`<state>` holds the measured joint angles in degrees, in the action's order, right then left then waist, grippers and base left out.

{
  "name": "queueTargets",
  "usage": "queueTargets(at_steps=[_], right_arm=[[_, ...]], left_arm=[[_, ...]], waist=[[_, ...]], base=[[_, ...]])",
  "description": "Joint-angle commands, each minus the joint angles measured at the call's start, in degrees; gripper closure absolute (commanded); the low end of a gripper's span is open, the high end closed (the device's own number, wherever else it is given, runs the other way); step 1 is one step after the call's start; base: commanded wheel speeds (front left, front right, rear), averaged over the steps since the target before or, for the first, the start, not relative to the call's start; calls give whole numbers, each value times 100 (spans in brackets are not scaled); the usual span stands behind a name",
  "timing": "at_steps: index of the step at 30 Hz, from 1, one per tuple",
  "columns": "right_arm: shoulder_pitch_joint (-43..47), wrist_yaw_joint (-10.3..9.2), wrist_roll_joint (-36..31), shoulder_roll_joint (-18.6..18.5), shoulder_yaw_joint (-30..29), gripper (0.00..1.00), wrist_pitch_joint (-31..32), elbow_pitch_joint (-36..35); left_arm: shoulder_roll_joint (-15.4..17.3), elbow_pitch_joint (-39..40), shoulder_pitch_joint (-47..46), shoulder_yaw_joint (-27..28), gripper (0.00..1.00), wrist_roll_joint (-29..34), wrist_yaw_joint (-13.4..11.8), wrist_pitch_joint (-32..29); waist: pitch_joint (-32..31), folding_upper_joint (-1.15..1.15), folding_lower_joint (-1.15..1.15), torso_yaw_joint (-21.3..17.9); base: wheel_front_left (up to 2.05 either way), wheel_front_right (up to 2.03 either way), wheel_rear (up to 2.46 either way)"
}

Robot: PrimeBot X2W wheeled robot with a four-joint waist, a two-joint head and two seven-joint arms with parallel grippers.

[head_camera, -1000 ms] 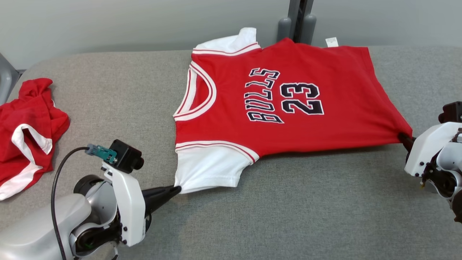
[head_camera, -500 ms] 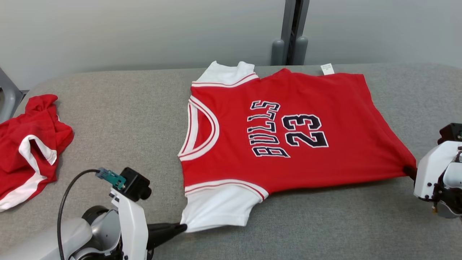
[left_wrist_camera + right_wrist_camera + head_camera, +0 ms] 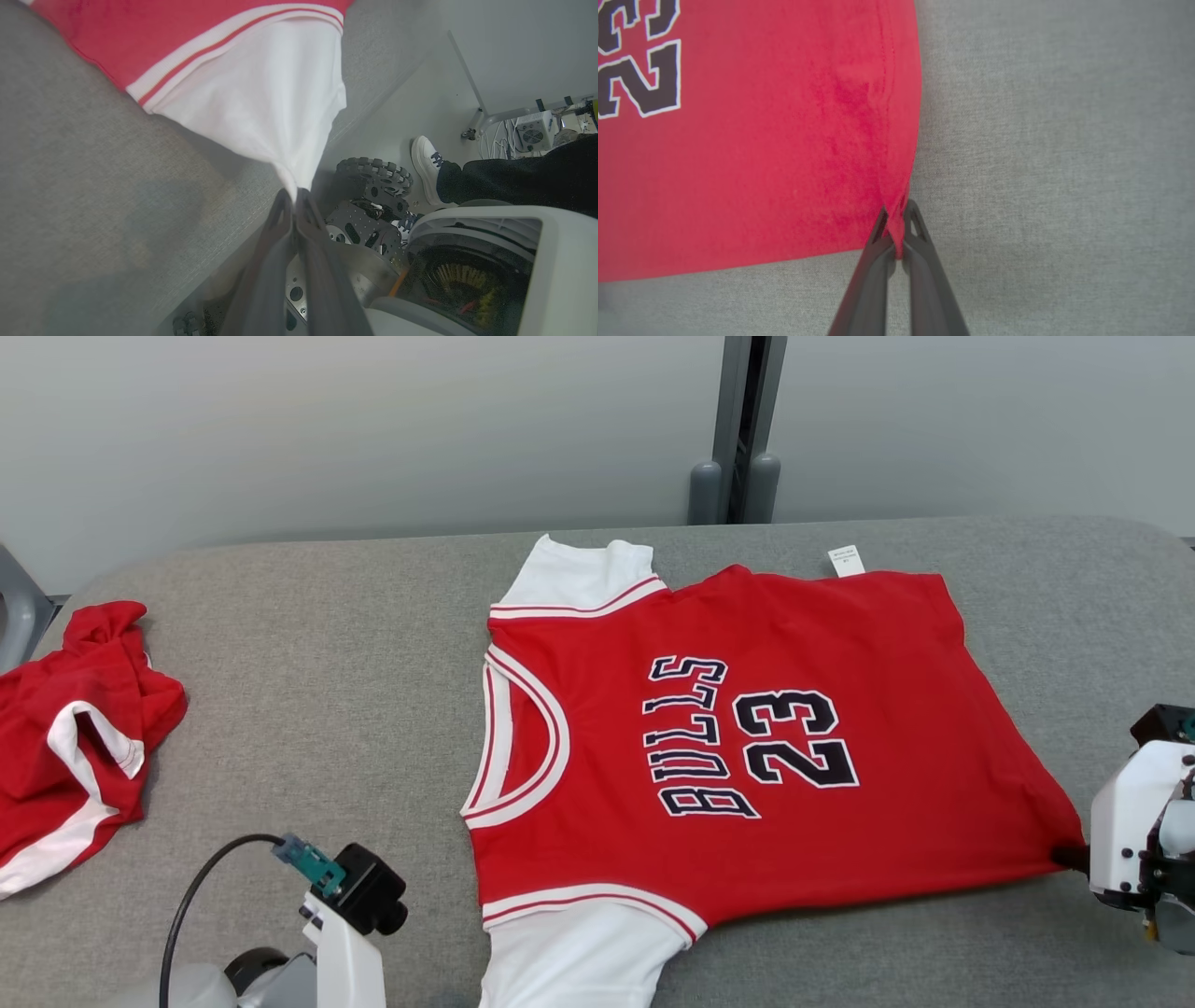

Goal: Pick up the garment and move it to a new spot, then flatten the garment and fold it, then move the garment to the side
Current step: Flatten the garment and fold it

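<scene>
Left fingers tight on the jersey at its sleeve tip, right fingers tight on its hem corner.

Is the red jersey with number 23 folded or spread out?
Spread out. The jersey lies flat on the grey surface, its whole print and neckline showing.

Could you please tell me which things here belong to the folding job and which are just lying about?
In the job: red jersey; left gripper, right gripper, both pinching it.
Lying about: crumpled red garment; a person's shoe.
</scene>
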<state>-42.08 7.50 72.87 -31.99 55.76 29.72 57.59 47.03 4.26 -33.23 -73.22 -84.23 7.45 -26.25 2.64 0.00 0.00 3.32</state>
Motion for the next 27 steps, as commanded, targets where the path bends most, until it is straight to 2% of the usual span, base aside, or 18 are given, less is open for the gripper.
queueTargets(at_steps=[1,13,21,27], right_arm=[[100,-2,92,-69,-3,100,142,-30],[282,-2,461,-388,-27,100,1127,-743],[96,-2,531,-488,-272,100,1099,-1042],[-117,-2,533,-480,-488,100,1009,-1068]], left_arm=[[62,41,114,4,100,28,4,-44],[247,397,479,0,100,185,-121,-450],[237,466,301,275,100,49,-231,-248],[180,478,107,711,100,-335,-188,12]], waist=[[-8,0,0,-11],[30,0,0,-57],[263,0,0,-39],[491,0,0,3]], base=[[0,0,0],[0,0,0],[0,0,0],[0,0,0]])
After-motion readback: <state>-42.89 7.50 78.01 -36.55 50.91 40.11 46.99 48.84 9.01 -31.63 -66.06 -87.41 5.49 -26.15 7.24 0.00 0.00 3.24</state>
